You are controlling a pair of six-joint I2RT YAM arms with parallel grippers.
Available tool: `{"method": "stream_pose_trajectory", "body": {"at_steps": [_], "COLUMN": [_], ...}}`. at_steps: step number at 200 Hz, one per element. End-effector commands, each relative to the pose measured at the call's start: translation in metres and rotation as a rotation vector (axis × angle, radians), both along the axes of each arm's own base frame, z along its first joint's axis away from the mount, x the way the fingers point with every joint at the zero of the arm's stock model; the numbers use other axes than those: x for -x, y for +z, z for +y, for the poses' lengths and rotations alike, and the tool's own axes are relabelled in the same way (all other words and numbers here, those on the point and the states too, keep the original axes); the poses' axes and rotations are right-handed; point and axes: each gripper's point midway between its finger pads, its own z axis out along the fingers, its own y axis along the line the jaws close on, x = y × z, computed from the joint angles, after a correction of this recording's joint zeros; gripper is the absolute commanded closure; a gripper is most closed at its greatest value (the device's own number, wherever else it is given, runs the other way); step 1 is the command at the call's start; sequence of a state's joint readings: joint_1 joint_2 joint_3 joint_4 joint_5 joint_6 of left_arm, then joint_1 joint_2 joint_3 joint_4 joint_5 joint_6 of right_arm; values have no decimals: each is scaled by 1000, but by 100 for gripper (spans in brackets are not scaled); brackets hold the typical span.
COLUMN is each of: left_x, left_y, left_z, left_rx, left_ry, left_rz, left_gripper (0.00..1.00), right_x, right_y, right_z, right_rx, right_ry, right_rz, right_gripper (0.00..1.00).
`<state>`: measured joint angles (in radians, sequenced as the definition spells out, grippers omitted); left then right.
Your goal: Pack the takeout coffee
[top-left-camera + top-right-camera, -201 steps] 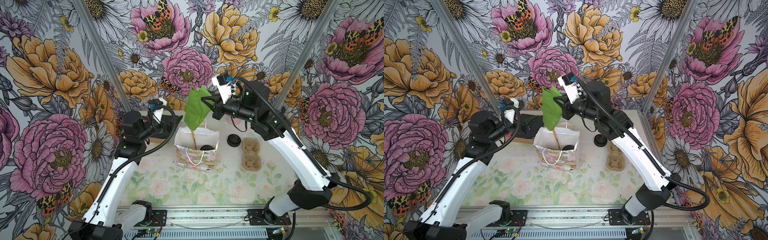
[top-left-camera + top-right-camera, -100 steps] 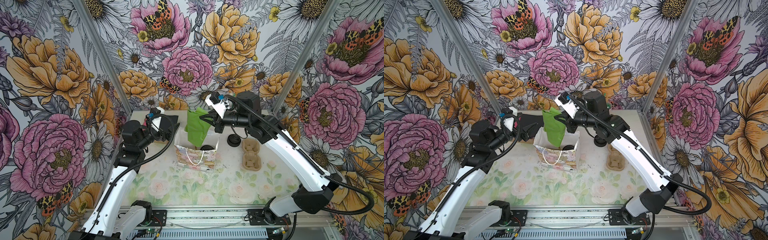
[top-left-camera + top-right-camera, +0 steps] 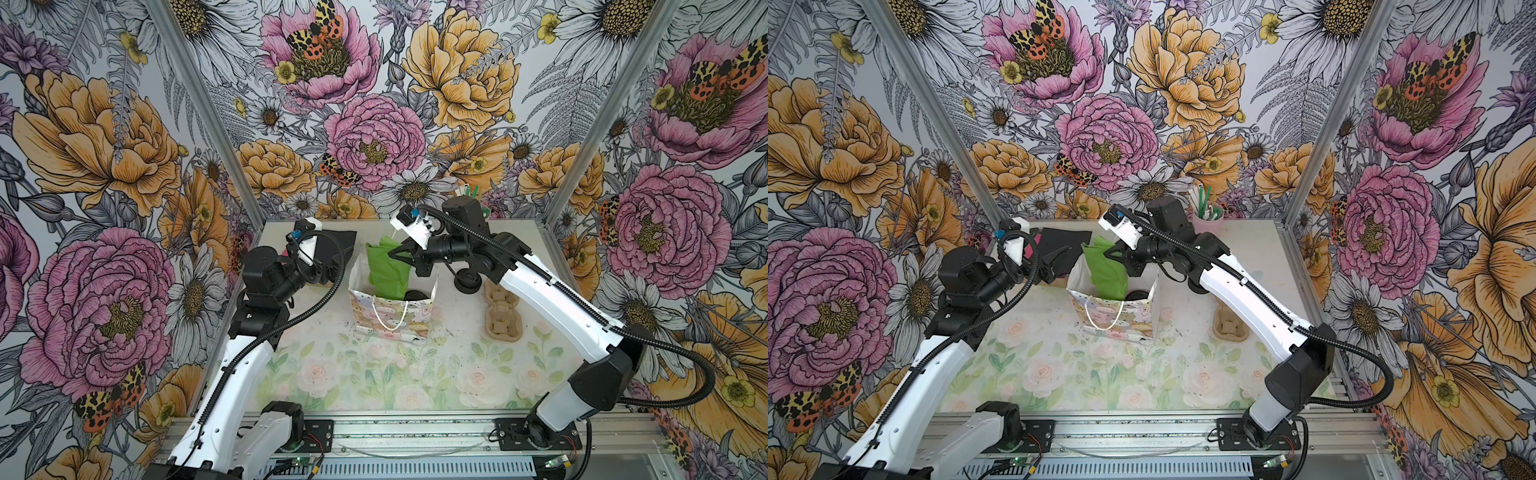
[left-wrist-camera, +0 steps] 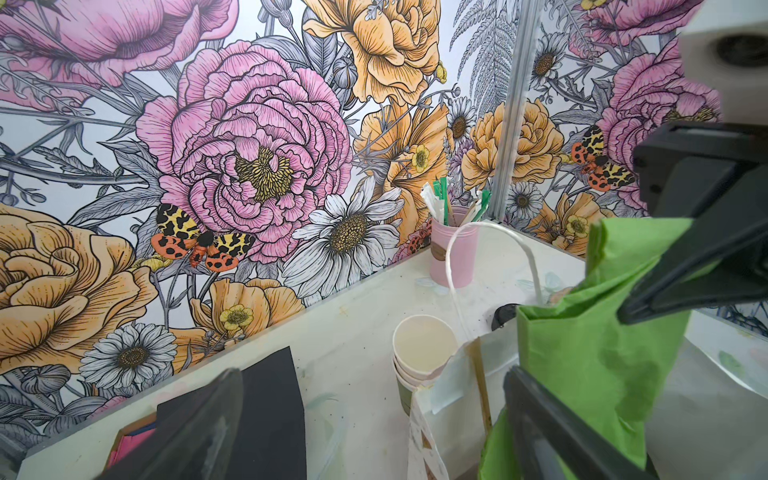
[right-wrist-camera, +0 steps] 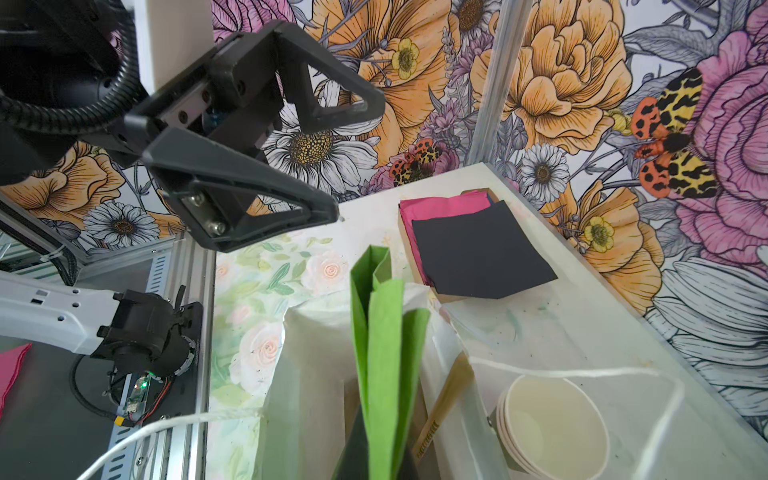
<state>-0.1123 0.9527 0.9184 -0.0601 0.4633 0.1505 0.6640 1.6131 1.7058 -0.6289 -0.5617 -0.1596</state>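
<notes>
Right pincer point(image 3: 394, 254) clamped on green tissue point(image 3: 386, 272), tissue standing in bag point(image 3: 390, 322). Left pincer point(image 5: 359, 160) spread wide, empty, beside bag on bench point(image 3: 374, 374).

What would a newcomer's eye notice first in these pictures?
The bright green sheet of tissue paper, pinched by the right arm's shut jaws, hangs into the white floral paper gift bag in the middle of the table. Huge pink and orange flower wallpaper covers the walls.

green tissue point(image 5: 382, 353) in bag point(image 5: 311, 374), stacked cups point(image 5: 552, 432)
</notes>
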Motion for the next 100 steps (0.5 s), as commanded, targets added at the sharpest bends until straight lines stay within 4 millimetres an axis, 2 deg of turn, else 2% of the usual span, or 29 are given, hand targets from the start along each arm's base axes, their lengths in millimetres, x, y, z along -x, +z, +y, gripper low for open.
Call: {"method": "stream_pose_trajectory", "body": {"at_steps": [1, 54, 100], "left_x": [1, 0, 0], "left_y": [3, 3, 2], "left_z": [2, 5, 5], "left_rx": [27, 32, 35], "left_ry": [4, 7, 7], "left_rz": [-20, -20, -16], "left_gripper": [1, 1, 1], "right_x": [0, -2, -5], "right_y": [-17, -59, -85], "right_z": [9, 23, 28], "right_rx": [26, 87, 133], "right_ry": [22, 36, 28], "right_rz": [10, 82, 116], "right_gripper": [100, 100, 94]}}
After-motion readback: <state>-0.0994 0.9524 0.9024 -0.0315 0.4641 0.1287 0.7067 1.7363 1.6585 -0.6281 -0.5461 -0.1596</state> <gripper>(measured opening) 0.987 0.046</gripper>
